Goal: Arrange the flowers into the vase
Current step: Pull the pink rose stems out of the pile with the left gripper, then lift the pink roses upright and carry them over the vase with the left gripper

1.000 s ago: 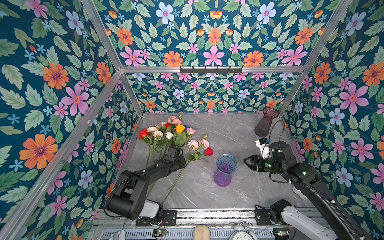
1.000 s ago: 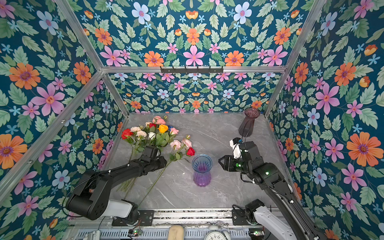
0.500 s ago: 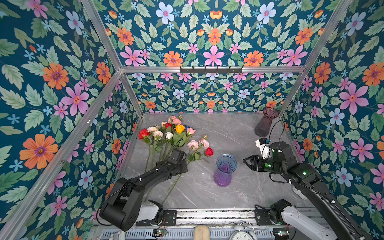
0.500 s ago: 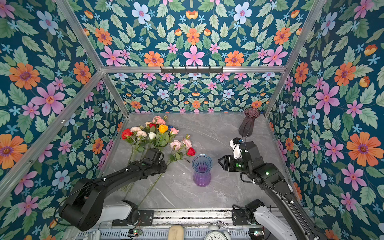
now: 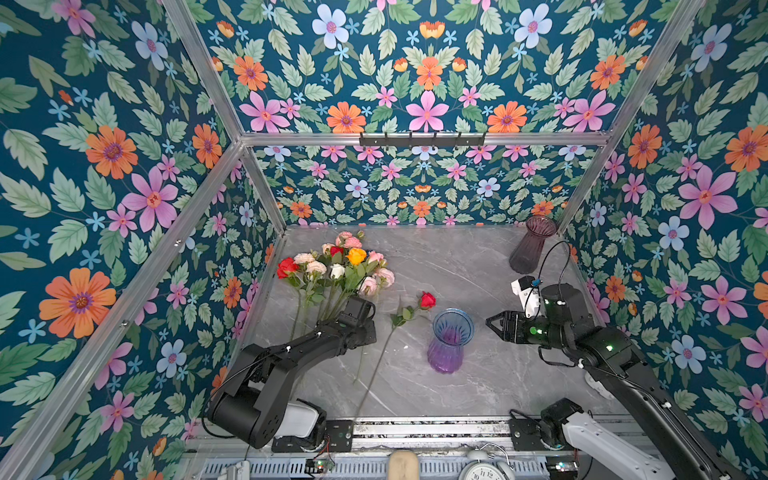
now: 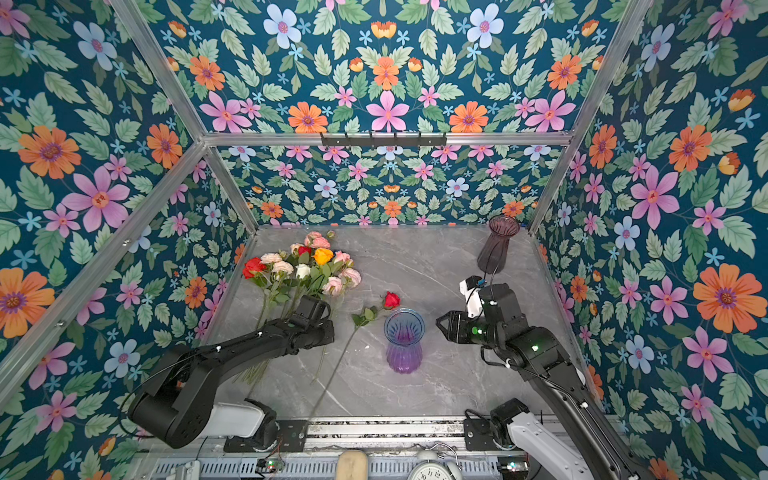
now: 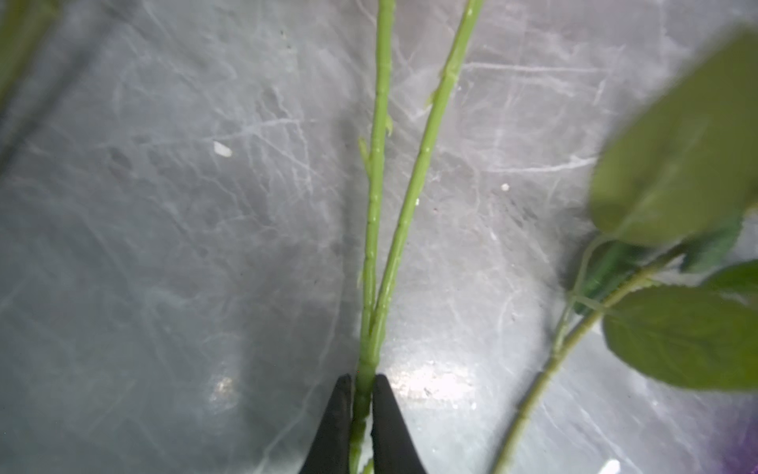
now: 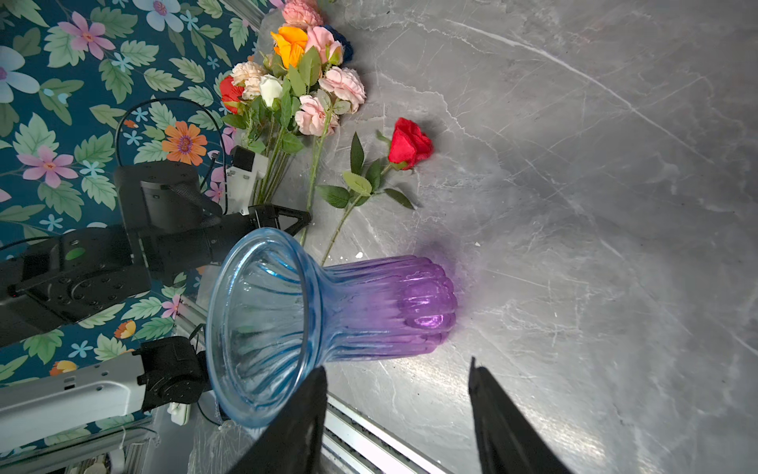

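Left gripper (image 7: 361, 379): clamped on a green stem (image 7: 374, 205). Right gripper (image 8: 396, 365): parted, empty, beside the blue-purple vase (image 8: 369, 303). Flowers (image 5: 332, 266): bunched on the table (image 5: 478, 270).

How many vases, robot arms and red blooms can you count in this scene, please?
Vases: 2 (blue-purple vase, dark purple vase)
Robot arms: 2 (left arm, right arm)
Red blooms: 3 (lone red rose, red rose at bunch edge, small red bloom in bunch)
Total: 7

walls: floral wallpaper (image 5: 124, 187) | tabletop: grey marble (image 5: 457, 270) | frame: aluminium bars (image 5: 291, 139)
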You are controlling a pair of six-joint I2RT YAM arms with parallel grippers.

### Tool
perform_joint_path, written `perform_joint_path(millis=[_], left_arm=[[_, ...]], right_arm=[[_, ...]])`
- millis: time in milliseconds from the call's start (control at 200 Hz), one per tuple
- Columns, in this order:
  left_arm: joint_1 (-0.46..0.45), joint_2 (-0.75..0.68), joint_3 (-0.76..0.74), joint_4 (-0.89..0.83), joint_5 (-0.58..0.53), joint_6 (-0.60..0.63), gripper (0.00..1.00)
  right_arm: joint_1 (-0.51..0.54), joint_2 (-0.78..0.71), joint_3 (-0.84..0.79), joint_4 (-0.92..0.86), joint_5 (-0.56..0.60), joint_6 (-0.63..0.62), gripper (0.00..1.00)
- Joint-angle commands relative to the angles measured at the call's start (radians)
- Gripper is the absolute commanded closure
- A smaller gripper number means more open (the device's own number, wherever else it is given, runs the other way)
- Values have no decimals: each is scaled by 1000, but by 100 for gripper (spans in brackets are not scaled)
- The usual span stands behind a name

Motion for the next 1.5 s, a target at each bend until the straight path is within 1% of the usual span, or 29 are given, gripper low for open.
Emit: perform_joint_path(millis=[0,245,345,380,460,535,650,695,845,975,1065,1170,1225,1350,1495], left_arm=[[0,19,-1,22,12,13,86],[1,96,14,38,27,54,79],[1,137,43,13,14,76,79],[-1,147,54,0,3,82,81],[-1,154,68,-16,-12,92,100],[-2,134,70,-8,-4,94,100],[-7,37,68,19,8,97,100],[-9,-6,87,11,15,109,100],[-28,-163,178,10,93,182,100],[-43,-255,277,11,99,215,100],[-59,-277,328,39,136,237,100],[-88,-292,350,119,223,274,100],[-109,-296,358,152,248,286,100],[-172,-305,382,210,287,316,100],[-267,-304,431,264,283,352,100]], right_arm=[[0,2,6,9,3,-1,43],[1,3,14,-2,10,-8,43],[0,3,15,-2,9,-7,43],[1,3,15,-2,10,-7,43],[1,3,15,-3,12,-8,42],[1,5,16,-2,11,-8,43],[0,8,17,-1,6,-14,43],[0,8,19,10,-13,-22,43],[2,-9,36,71,-104,-46,42],[1,-18,101,86,-117,-79,42],[1,-1,160,85,-148,-99,42],[2,29,204,113,-245,-97,43],[1,48,218,136,-300,-86,43],[0,88,236,200,-413,-48,43],[4,130,234,282,-502,10,43]])
